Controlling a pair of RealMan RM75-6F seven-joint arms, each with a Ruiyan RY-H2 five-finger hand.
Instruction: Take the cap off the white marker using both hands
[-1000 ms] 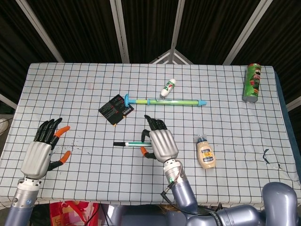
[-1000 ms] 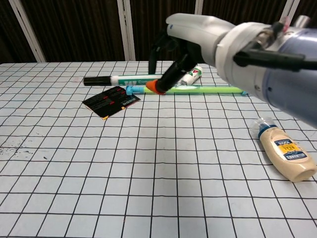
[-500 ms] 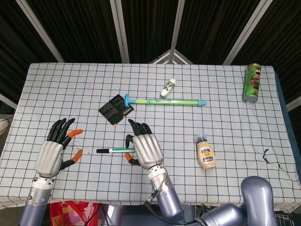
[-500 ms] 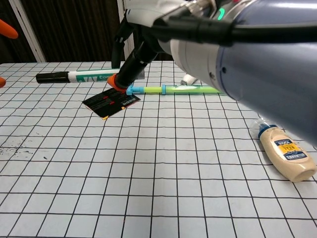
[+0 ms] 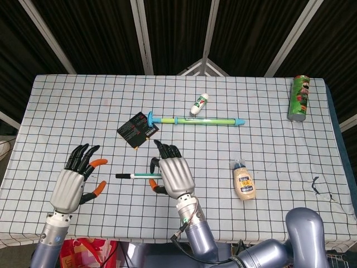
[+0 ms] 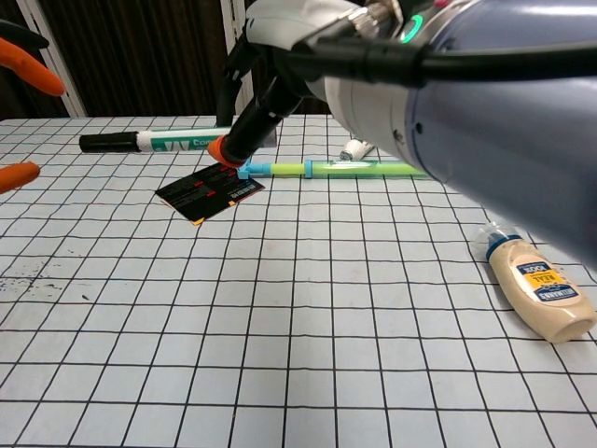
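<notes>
Right hand holds marker above the surface, cap toward left hand (wide, empty); risk: off-axis pull on the cap twists the marker out of 1 grip.

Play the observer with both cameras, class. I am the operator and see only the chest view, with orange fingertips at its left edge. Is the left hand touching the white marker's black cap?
Observer: No. In the head view the left hand is open, with a gap between it and the black cap of the white marker.
Operator: Does anything stand at the far right, outside my frame?
Observer: Yes, a tall green can stands upright near the table's far right corner.
</notes>
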